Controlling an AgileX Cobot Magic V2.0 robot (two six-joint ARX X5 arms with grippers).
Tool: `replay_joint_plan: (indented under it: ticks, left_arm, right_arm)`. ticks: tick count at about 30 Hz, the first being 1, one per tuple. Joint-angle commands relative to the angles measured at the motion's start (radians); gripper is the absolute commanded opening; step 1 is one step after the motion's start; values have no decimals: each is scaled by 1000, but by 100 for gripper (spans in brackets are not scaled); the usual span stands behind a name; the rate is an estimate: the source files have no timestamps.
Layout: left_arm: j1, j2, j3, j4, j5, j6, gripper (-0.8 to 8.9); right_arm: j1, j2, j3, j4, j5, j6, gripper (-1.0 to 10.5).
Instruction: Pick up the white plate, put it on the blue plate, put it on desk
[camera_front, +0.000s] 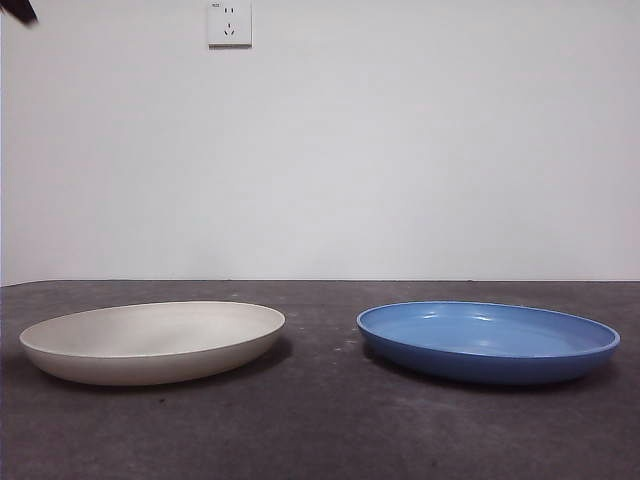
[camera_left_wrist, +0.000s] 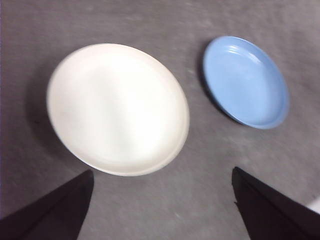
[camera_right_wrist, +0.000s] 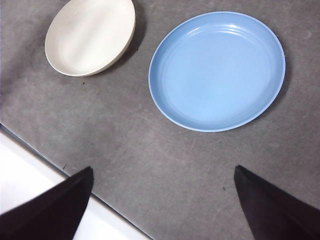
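Observation:
The white plate (camera_front: 152, 340) lies on the desk (camera_front: 320, 430) at the left, and the blue plate (camera_front: 488, 341) lies to its right, a gap apart. My left gripper (camera_left_wrist: 160, 200) is open and empty, high above the desk close to the white plate (camera_left_wrist: 117, 107); the blue plate (camera_left_wrist: 245, 81) lies farther off. My right gripper (camera_right_wrist: 162, 200) is open and empty, high above the desk short of the blue plate (camera_right_wrist: 217, 70); the white plate (camera_right_wrist: 90, 35) lies beyond. Both plates are empty.
A white wall with a socket (camera_front: 229, 22) stands behind the desk. A black arm tip (camera_front: 18, 10) shows at the top left corner of the front view. The desk's edge with a white surface (camera_right_wrist: 30, 175) beyond shows in the right wrist view.

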Motion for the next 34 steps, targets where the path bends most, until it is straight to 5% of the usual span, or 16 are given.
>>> replay_joint_plan:
  ticks: [1,14,34]
  left_arm:
    - [-2,72,27,46,-45,-19,437]
    - [0,415,32,276,-204,-18,437]
    - [1,747,32,453,-209,-16,436]
  right_arm:
    - [3,4,18,10,-3,17,454]
    - [3,4,18,13,-3,17,454]
    - [3,4,18,20,-3,17,453]
